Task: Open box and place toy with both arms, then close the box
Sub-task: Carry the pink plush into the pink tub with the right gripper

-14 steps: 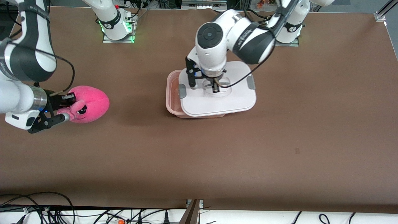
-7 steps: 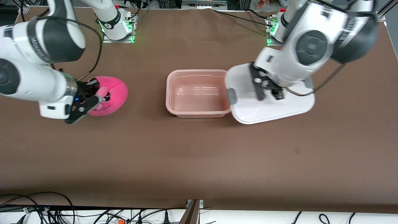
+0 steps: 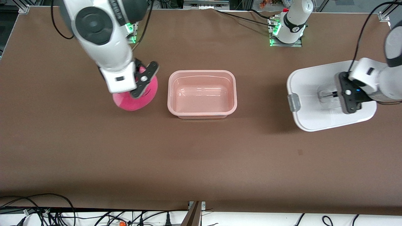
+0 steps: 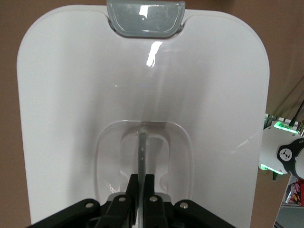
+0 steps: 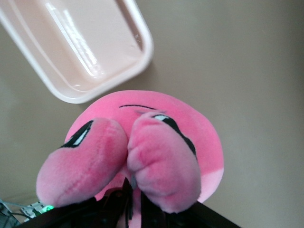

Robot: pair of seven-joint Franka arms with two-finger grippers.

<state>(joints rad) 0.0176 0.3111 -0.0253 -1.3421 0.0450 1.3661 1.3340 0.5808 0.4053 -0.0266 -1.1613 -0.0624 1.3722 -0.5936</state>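
The pink box (image 3: 202, 94) sits open in the middle of the front picture, a little above the centre, and nothing is inside it. Its white lid (image 3: 309, 94) is off and shows at the right side of that picture, toward the left arm's end of the table, well apart from the box. A grey clip (image 3: 292, 102) sticks out on the lid's edge that faces the box. The left gripper (image 3: 334, 94) is at the lid's clear handle (image 3: 325, 94). In the left wrist picture, the left gripper's black fingers (image 4: 129, 190) are squeezed tight together on the thin clear bar of the handle, low in the middle of the frame, and the grey clip is at the top. The lid hangs well above the brown table (image 3: 201, 157). The round pink toy (image 3: 135, 97) shows in the upper left part of the front picture, just beside the box, toward the right arm's end. The right gripper (image 3: 139, 82) is on top of the toy and hides much of it. In the right wrist picture, the toy fills the lower middle, and the right gripper's jaws are nearly closed, pinching the soft plush between two lighter pink lumps. A corner of the box shows at the upper left of that frame. The toy looks lifted off the table.
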